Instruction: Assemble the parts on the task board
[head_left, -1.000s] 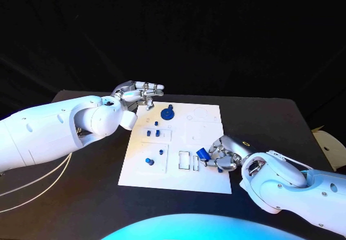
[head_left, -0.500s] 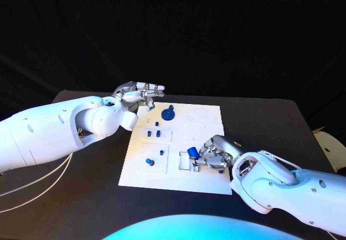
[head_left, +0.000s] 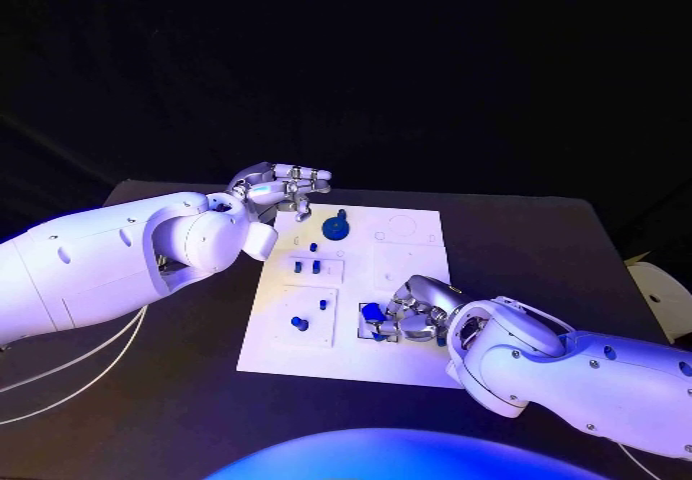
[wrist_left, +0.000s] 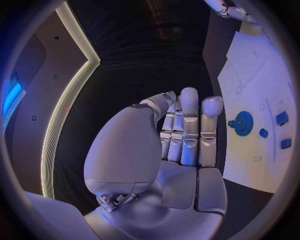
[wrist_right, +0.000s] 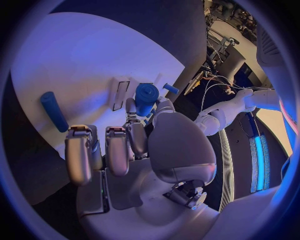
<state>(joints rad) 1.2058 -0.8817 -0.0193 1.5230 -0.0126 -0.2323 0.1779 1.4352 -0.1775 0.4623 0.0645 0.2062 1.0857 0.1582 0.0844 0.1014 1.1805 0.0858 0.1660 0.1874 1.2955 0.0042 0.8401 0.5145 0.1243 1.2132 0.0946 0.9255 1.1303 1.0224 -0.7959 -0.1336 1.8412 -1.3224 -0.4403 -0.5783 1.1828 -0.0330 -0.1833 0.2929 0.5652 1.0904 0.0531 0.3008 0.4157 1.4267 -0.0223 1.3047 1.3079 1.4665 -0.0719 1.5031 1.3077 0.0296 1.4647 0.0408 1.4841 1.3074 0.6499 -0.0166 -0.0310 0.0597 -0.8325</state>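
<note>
The white task board (head_left: 392, 262) lies in the middle of the black table. My right hand (head_left: 415, 310) hovers low over the board's near part and pinches a blue cylinder (head_left: 375, 313) between thumb and finger, above the rectangular slots. In the right wrist view the cylinder (wrist_right: 147, 98) stands out past the fingertips, and a blue peg (wrist_right: 53, 110) lies on the board beside it. My left hand (head_left: 283, 186) is held off the board's far left corner with nothing in it, its fingers (wrist_left: 189, 125) straight and side by side. A blue gear (head_left: 335, 227) sits at the far side of the board.
Small blue parts stand in the board's left column: two pegs (head_left: 306, 267), a small piece (head_left: 323, 303) and a round one (head_left: 299, 323). White cables (head_left: 72, 365) lie on the table at the left. The left wrist view shows the gear (wrist_left: 242, 122) and the board (wrist_left: 250, 65).
My right hand has carried the blue cylinder leftward across the board's near part, to above the slots. The left hand has stayed where it was.
</note>
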